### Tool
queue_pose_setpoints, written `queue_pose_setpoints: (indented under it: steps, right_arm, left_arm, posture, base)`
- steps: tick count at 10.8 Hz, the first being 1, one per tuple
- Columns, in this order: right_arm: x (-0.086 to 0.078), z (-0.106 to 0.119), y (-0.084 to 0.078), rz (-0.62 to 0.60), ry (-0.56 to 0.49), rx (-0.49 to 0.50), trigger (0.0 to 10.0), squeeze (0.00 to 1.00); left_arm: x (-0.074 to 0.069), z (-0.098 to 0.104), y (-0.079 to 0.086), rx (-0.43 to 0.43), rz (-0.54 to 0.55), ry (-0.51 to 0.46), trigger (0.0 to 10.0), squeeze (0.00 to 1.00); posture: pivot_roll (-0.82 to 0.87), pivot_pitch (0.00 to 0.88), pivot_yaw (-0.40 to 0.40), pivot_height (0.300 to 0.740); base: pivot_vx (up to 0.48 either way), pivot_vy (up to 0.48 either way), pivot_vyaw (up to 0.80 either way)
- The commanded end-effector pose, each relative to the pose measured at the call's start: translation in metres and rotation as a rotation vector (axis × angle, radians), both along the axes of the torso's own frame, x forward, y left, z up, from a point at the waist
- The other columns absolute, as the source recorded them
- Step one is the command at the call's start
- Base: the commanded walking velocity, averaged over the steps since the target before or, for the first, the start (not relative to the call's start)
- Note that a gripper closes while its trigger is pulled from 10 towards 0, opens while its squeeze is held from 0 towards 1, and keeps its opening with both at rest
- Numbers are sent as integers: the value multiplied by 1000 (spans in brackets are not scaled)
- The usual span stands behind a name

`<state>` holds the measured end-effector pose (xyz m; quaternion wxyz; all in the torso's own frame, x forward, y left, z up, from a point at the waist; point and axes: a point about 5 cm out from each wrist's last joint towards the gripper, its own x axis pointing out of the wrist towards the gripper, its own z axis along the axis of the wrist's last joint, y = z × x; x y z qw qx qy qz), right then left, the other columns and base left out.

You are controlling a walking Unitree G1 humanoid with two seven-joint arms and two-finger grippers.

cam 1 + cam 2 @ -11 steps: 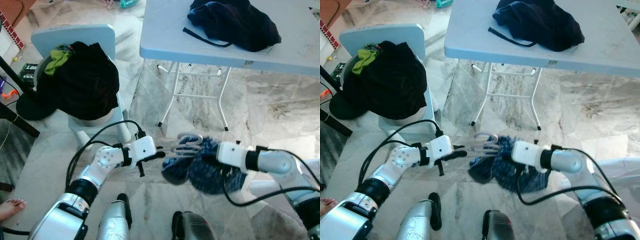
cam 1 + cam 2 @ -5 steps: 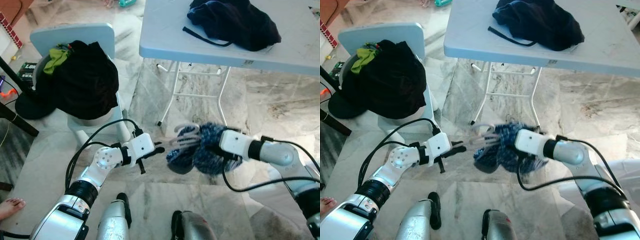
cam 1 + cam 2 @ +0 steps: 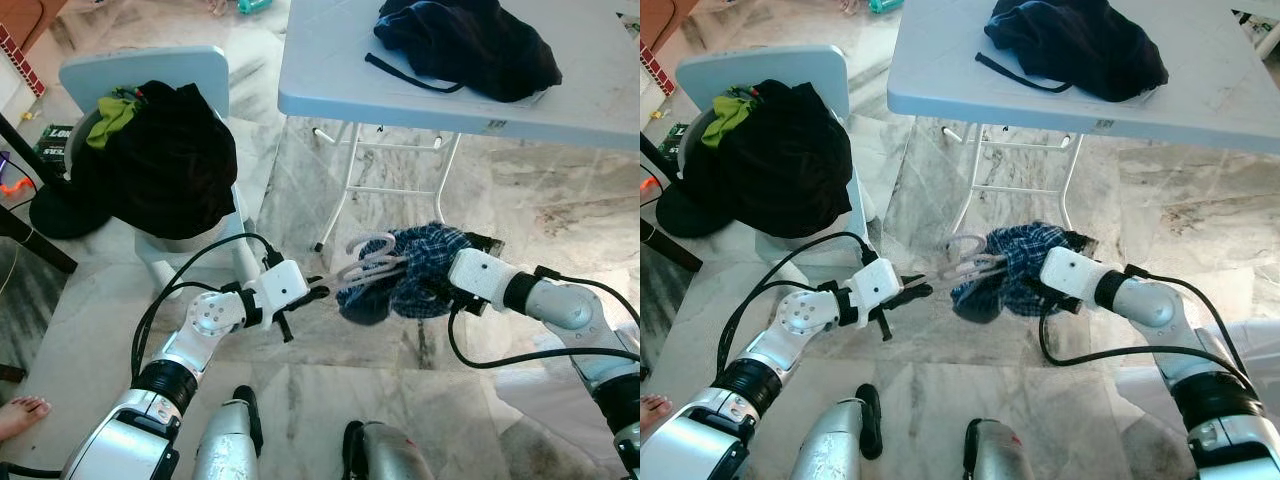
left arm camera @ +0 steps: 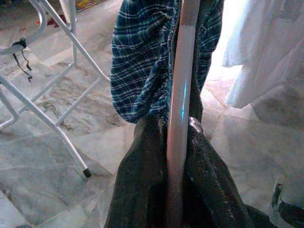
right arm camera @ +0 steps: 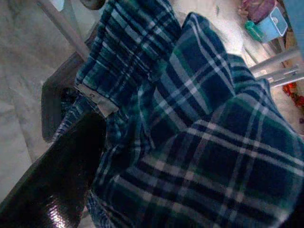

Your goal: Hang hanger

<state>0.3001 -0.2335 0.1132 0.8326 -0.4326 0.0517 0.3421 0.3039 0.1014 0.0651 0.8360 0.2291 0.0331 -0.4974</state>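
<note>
The plaid garment (image 3: 415, 280) has risen and spread since a second ago. The left gripper (image 3: 318, 292) pinches the pale hanger (image 3: 365, 262) shut at one end; the right gripper (image 3: 1035, 285) is buried in cloth, its grasp impossible to tell. Dressing seems unfinished; next, a rail to hook onto. Little writing legible.

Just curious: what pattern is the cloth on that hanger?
Blue and dark-green plaid cloth, clearest in the right wrist view.

Dark garment (image 3: 468, 45) heaped on the folding table's (image 3: 330, 60) near side, black clothes (image 3: 172, 160) piled over the chair (image 3: 150, 72).
</note>
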Motion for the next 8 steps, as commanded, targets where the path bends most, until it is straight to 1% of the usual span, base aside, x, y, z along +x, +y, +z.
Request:
queue_pose_setpoints:
  steps: [1, 2, 3, 5, 6, 7, 8]
  right_arm:
    - [-1, -1, -6, -37, 3, 20, 10000, 0]
    - [-1, 0, -6, -29, 1, 32, 8863, 0]
    - [-2, 3, -8, -13, 12, 49, 0, 0]
    - [-5, 3, -14, 7, 52, 43, 0, 0]
    - [-4, 7, -17, 0, 54, 47, 0, 0]
    - [1, 12, -18, -32, 13, 58, 10000, 0]
    - [4, 14, -15, -54, -38, 99, 10000, 0]
  left_arm:
    - [6, 10, -1, -27, 15, -41, 0, 0]
    - [6, 10, -1, -25, 16, -42, 0, 0]
    - [6, 9, 0, -18, 21, -41, 0, 0]
    - [5, 7, 2, -8, 23, -33, 0, 0]
    - [6, 7, 2, -6, 27, -36, 0, 0]
    - [7, 8, 1, -8, 36, -45, 0, 0]
    - [7, 7, 0, -6, 37, -46, 0, 0]
  posture:
    - [-69, 218, -52, 740]
    - [-69, 218, -52, 740]
    - [-70, 216, -52, 740]
    - [-71, 216, -54, 740]
    - [-72, 216, -54, 740]
    - [-74, 216, -55, 740]
    - [-74, 216, -55, 740]
  base:
    - [0, 0, 0]
    - [0, 0, 0]
    - [0, 0, 0]
    - [0, 0, 0]
    - [0, 0, 0]
    - [0, 0, 0]
    - [0, 0, 0]
